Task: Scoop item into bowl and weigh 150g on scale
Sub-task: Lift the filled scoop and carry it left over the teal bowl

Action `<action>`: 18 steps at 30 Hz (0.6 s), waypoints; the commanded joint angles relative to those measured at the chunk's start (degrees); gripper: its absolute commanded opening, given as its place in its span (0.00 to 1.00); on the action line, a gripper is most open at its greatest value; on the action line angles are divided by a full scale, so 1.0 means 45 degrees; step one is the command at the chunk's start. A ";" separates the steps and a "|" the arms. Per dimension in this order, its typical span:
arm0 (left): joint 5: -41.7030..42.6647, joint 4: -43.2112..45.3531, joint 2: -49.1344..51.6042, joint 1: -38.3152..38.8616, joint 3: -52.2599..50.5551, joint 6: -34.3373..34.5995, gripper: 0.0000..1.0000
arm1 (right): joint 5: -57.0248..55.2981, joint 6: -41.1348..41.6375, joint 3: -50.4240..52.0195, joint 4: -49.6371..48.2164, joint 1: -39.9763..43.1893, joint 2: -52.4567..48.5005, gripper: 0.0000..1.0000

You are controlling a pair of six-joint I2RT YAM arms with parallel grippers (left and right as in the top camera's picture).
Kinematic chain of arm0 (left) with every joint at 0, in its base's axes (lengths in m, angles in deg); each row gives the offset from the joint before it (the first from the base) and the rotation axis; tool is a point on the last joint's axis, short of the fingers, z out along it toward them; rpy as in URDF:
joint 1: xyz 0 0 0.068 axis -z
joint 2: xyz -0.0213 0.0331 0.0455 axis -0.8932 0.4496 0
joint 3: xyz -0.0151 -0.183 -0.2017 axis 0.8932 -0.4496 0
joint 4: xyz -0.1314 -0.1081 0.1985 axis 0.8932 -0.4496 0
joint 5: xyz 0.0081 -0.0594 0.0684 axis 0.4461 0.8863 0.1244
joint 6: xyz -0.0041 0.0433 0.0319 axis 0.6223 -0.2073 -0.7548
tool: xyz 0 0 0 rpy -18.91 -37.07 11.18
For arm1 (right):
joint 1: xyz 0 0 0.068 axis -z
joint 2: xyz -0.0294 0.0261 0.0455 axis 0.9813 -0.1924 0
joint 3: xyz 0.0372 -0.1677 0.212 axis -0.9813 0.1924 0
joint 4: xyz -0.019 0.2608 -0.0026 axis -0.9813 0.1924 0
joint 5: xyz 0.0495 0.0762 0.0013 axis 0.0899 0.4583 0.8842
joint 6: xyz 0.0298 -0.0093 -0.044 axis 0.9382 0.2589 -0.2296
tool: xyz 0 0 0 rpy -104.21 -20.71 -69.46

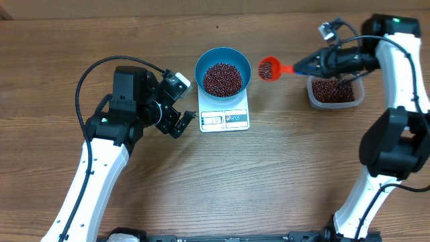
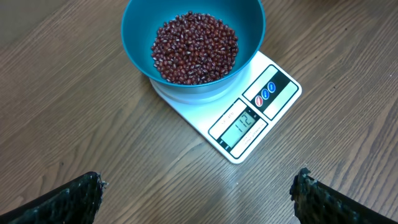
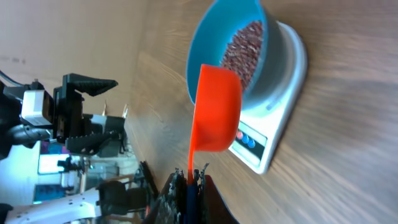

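the blue bowl (image 1: 201, 66) sat on the white scale (image 1: 224, 120) with a heap of red-brown beans (image 1: 222, 79) inside. the right gripper (image 1: 299, 67) was pinched tight on the handle of a red scoop (image 1: 268, 68), which carried a few beans just beside the bowl's rim. the left gripper (image 1: 184, 124) stood spread wide and empty, just left of the scale.

1 small red scoop (image 1: 267, 68) raised above wooden table (image 1: 282, 181), near 1 clear rounded-rectangular plastic tub (image 1: 336, 105).
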 commanded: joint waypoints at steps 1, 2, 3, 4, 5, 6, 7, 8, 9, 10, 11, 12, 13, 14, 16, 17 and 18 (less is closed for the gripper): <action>0.0223 0.0000 0.0058 -0.0049 0.0282 -0.0151 1.00 | 0.0563 0.1137 0.0019 -0.0850 -0.0680 -0.0189 0.04; 0.0223 0.0005 0.0058 -0.0049 0.0282 -0.0151 1.00 | 0.0563 0.1656 0.0015 -0.1307 -0.0869 -0.0185 0.04; 0.0223 0.0005 0.0058 -0.0049 0.0282 -0.0151 1.00 | 0.0559 0.2093 0.0000 -0.1695 -0.1030 -0.0185 0.04; 0.0223 0.0000 0.0058 -0.0049 0.0282 -0.0151 0.99 | 0.0461 0.2574 -0.0063 -0.2079 -0.1219 -0.0185 0.04; 0.0223 0.0000 0.0058 -0.0049 0.0282 -0.0146 1.00 | 0.0374 0.2812 -0.0117 -0.2317 -0.1345 -0.0185 0.04; 0.0223 0.0000 0.0058 -0.0049 0.0282 -0.0151 1.00 | 0.0204 0.3128 -0.0209 -0.2569 -0.1511 -0.0185 0.04; 0.0223 0.0005 0.0058 -0.0049 0.0282 -0.0151 1.00 | -0.0136 0.3487 -0.0423 -0.2778 -0.1729 -0.0185 0.04; 0.0223 0.0005 0.0058 -0.0049 0.0282 -0.0151 0.99 | -0.0379 0.3677 -0.0554 -0.2861 -0.1855 -0.0185 0.04; 0.0223 0.0000 0.0058 -0.0049 0.0282 -0.0151 1.00 | -0.0801 0.3891 -0.0772 -0.2973 -0.2064 -0.0185 0.04; 0.0223 0.0000 0.0058 -0.0049 0.0282 -0.0151 1.00 | -0.1200 0.4046 -0.0991 -0.2982 -0.2249 -0.0185 0.04; 0.0223 0.0000 0.0058 -0.0049 0.0282 -0.0151 0.99 | -0.1574 0.4124 -0.1195 -0.2958 -0.2409 -0.0185 0.04; 0.0223 0.0005 0.0058 -0.0049 0.0282 -0.0151 1.00 | -0.1996 0.4231 -0.1389 -0.2963 -0.2589 -0.0185 0.04; 0.0223 0.0000 0.0058 -0.0049 0.0282 -0.0151 1.00 | -0.2501 0.4386 -0.1603 -0.2963 -0.2793 -0.0185 0.04; 0.0223 0.0005 0.0058 -0.0049 0.0282 -0.0151 1.00 | -0.2968 0.4425 -0.1821 -0.2958 -0.2997 -0.0185 0.04; 0.0223 0.0000 0.0058 -0.0049 0.0282 -0.0146 1.00 | -0.3769 0.4430 -0.2191 -0.2963 -0.3400 -0.0185 0.04; 0.0223 0.0005 0.0058 -0.0049 0.0282 -0.0151 1.00 | -0.4182 0.4503 -0.2370 -0.2968 -0.3565 -0.0185 0.04; 0.0223 0.0005 0.0058 -0.0049 0.0282 -0.0151 1.00 | -0.4828 0.4736 -0.2579 -0.3007 -0.3779 -0.0185 0.04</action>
